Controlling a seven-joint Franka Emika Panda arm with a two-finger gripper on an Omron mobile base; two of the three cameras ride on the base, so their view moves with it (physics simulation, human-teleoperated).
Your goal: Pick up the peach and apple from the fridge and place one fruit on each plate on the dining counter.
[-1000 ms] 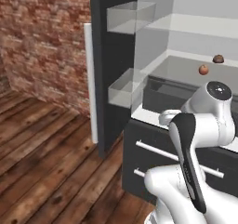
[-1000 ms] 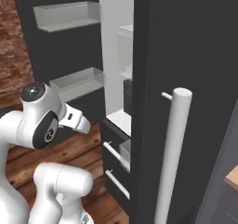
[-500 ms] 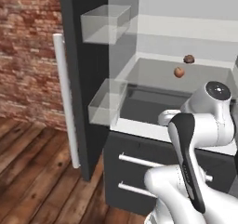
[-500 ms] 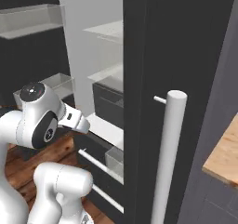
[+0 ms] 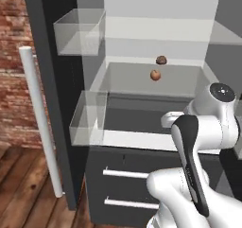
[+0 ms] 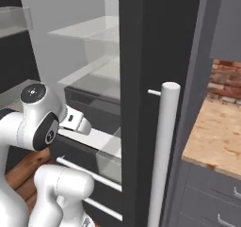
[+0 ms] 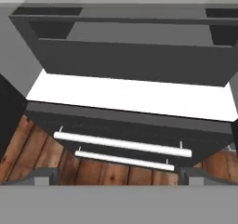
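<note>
Peach [image 5: 155, 74] mid-shelf, open room around

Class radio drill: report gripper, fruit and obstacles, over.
Gripper open, empty, facing the fridge drawers. Peach on a shelf beside a brown lump. Path looks open.

Glass fridge shelf [image 5: 184, 83] with peach [image 5: 155, 74] and brown lump [image 5: 161, 60]

brick wall [image 5: 14, 57], wood plank floor [image 5: 23, 198], dark-brown lump [image 5: 161, 60]
</note>
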